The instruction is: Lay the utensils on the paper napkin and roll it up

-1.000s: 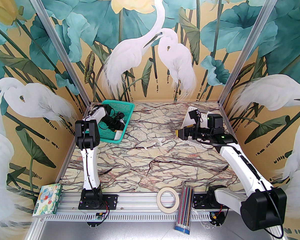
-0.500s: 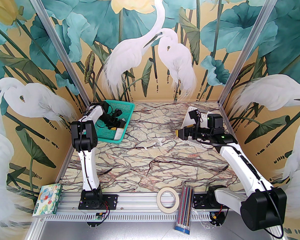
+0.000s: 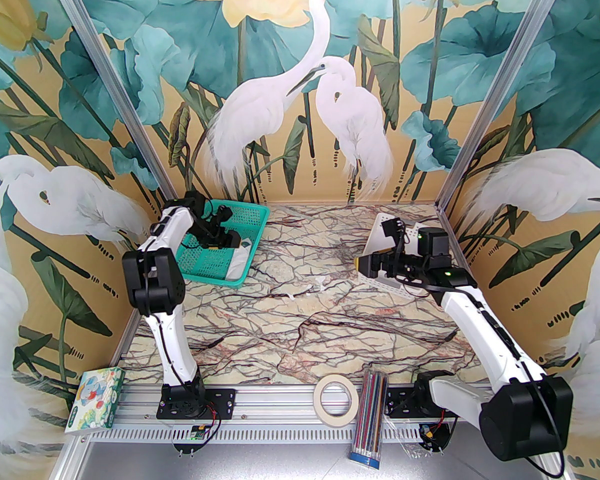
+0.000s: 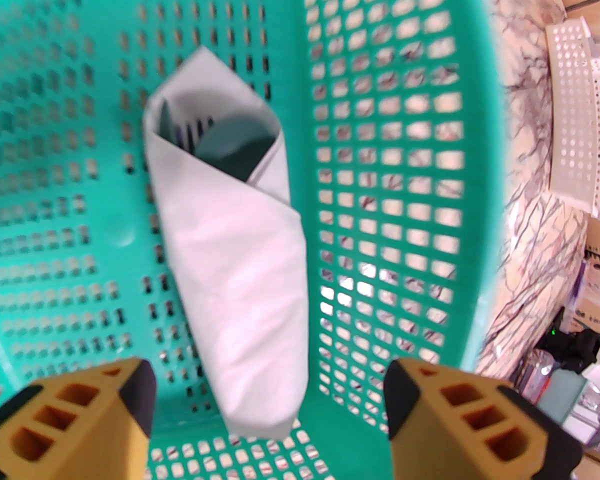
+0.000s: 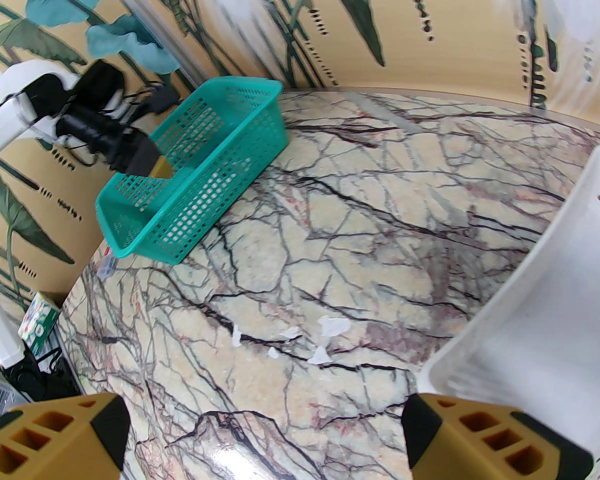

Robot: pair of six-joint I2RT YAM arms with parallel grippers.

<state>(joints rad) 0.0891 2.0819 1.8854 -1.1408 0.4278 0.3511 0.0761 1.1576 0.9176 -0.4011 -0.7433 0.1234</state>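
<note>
The paper napkin point(image 4: 230, 268) lies rolled into a cone on the floor of the teal basket point(image 4: 395, 118), beside the basket wall nearest the right arm. The dark green utensils point(image 4: 232, 143) are tucked inside it and just show at its open mouth. The left gripper point(image 4: 270, 403) hangs above the basket over the roll's closed end, fingers spread wide and holding nothing.

The roll looks finished and delivered, so the step in hand is probably a clean exit. That means lifting straight up out of the basket with the fingers apart, so neither pad brushes the soft paper and loosens the wrap. The mesh wall beside the roll is the edge to mind; above the basket the air is free. Well away from the basket, across the bare marble table point(image 5: 330, 208), the right gripper point(image 5: 265, 433) hovers open and empty beside a white basket point(image 5: 555, 288).
</note>
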